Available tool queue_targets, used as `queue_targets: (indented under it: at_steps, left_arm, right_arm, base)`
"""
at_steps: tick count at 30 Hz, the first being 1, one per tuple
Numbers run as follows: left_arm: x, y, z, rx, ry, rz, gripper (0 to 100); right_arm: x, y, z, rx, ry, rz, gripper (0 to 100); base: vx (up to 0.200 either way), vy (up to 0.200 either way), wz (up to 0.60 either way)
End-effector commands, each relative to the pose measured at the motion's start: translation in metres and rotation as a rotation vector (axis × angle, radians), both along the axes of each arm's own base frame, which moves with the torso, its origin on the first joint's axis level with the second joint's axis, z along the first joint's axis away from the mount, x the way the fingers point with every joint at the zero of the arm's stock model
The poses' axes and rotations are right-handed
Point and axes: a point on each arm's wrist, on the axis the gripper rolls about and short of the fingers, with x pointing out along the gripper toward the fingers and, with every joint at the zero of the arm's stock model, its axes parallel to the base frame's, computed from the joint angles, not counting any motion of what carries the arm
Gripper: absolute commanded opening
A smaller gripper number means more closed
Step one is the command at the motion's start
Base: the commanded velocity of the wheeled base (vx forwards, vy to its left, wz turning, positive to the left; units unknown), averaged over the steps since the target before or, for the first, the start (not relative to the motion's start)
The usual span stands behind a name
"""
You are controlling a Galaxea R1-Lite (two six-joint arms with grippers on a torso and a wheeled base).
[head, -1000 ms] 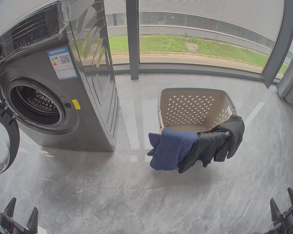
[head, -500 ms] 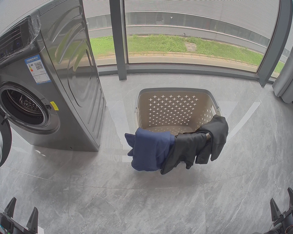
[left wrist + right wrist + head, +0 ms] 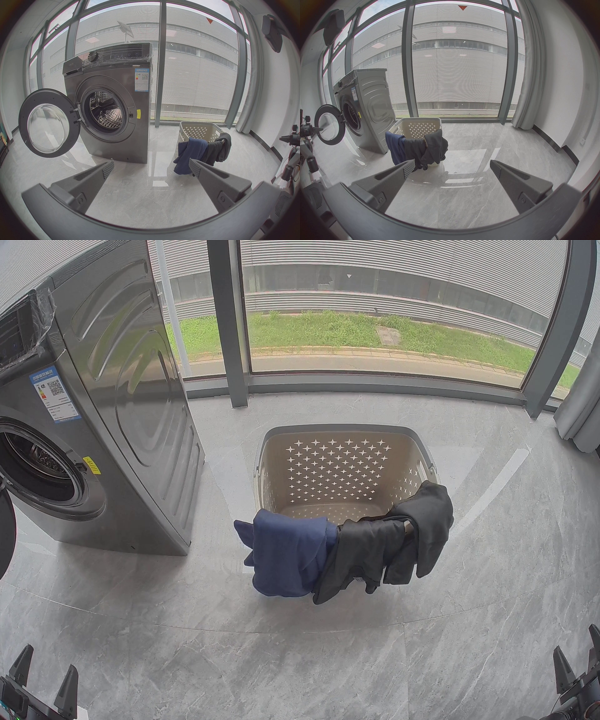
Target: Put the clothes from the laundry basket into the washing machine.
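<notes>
Over the near rim of the basket (image 3: 344, 429) at twelve o'clock, draped and ungrasped: blue cloth (image 3: 284, 552) and black clothes (image 3: 375, 546), none in the washer (image 3: 125, 396) at ten o'clock, door (image 3: 48, 123) open, drum (image 3: 107, 111) seemingly bare — left gripper (image 3: 48, 660) at seven, right gripper (image 3: 575, 641) at five, both spread wide, empty — all loading left.

Grey marble floor (image 3: 262, 652) — tall curved windows (image 3: 387, 309), daylit grass (image 3: 350, 330) outside.

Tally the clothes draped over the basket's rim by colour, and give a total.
Blue: 1, the blue garment
Dark: 2, the charcoal garment and the black garment, as far as the folds show
Total: 3, all hung over the near rim of the laundry basket
</notes>
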Motion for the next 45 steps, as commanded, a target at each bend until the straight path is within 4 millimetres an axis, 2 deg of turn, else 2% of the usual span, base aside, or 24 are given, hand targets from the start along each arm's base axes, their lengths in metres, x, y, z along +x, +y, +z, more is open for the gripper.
queue_targets:
  at_steps: [1,9,15,36,42,45]
  left_arm:
    - [0.0000,0.0000,-0.0044,0.000,0.000,0.000,100]
    - [0.0000,0.0000,-0.0044,0.000,0.000,0.000,100]
    - [0.0000,0.0000,-0.0044,0.000,0.000,0.000,100]
    - [0.0000,0.0000,-0.0044,0.000,0.000,0.000,100]
    - [0.0000,0.0000,-0.0044,0.000,0.000,0.000,100]
    - [0.0000,0.0000,-0.0044,0.000,0.000,0.000,100]
  right_arm:
    - [-0.0002,0.0000,-0.0039,0.000,-0.003,-0.001,100]
    - [-0.0002,0.0000,-0.0039,0.000,-0.003,0.001,100]
    - [-0.0002,0.0000,-0.0039,0.000,-0.003,0.001,100]
    - [-0.0002,0.0000,-0.0040,0.000,-0.002,-0.001,100]
    - [-0.0002,0.0000,-0.0039,0.000,-0.003,0.001,100]
    - [-0.0001,0.0000,-0.0043,0.003,-0.002,0.001,100]
  base:
    - [0.200,0.000,0.00]
    - [0.050,0.000,0.00]
    - [0.000,-0.200,0.00]
    - [0.000,0.000,0.00]
    - [0.200,0.000,0.00]
    - [0.000,0.000,0.00]
